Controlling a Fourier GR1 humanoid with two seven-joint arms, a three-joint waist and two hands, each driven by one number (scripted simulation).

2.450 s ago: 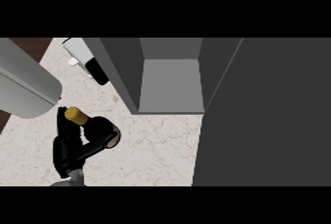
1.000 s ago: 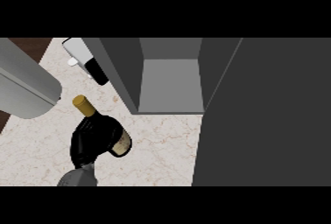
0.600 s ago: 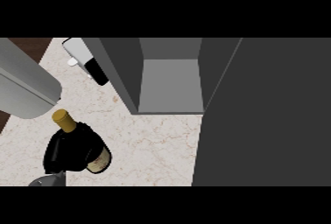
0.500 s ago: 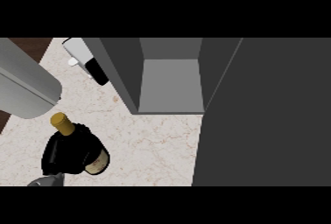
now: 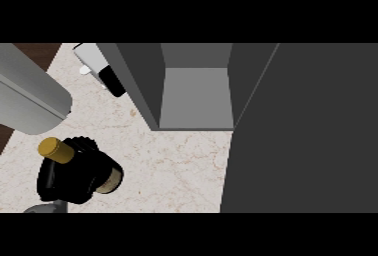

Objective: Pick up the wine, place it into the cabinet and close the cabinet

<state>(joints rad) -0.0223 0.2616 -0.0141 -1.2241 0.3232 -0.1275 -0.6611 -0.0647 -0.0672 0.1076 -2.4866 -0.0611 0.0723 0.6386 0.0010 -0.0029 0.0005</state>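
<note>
One wine bottle (image 5: 56, 149), one hand (image 5: 87, 149) curled round it; one cabinet (image 5: 193, 97)

Most of the wine (image 5: 55, 148) is hidden inside the hand (image 5: 74, 175) curled round it.

One cabinet (image 5: 144, 85), one door (image 5: 310, 140) right of it, one bottle (image 5: 72, 176) lower left of it, one hand lower left of it

No writing is readable, not even on the wine bottle (image 5: 56, 149).
</note>
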